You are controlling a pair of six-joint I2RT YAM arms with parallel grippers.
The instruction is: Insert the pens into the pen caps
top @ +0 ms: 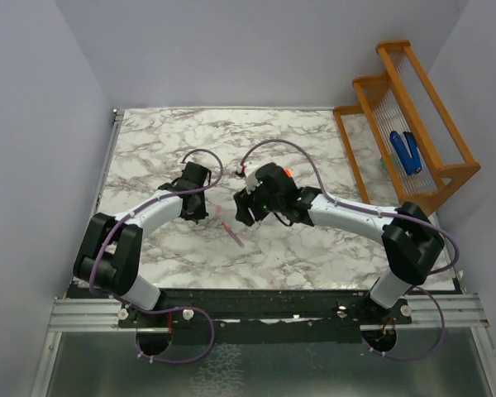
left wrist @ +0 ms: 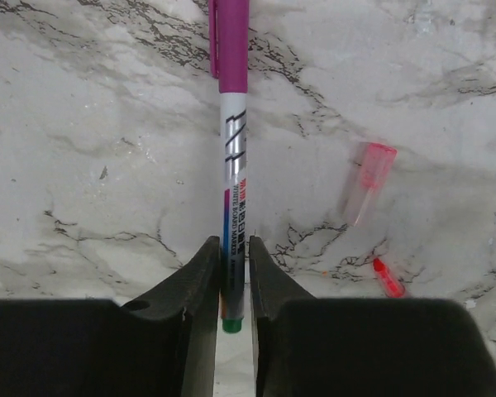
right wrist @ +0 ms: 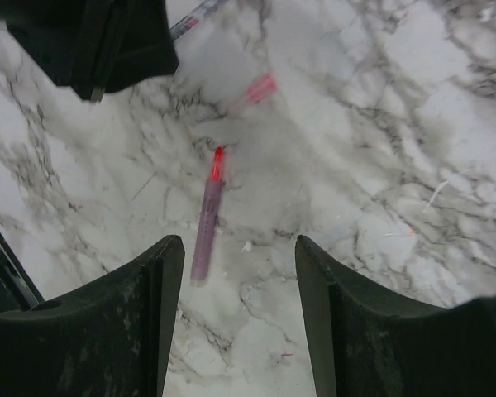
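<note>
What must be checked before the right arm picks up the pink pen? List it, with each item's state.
1. Right gripper open: ok.
2. Pink pen centred under it: not ok, it lies off to one side.
3. Pen's red tip bare: ok.
4. Pink cap free on the table, apart from the pen: ok.
5. Left gripper shut on the white marker: not ok, it is opening.
6. Marker's magenta cap fully seated: cannot tell.
</note>
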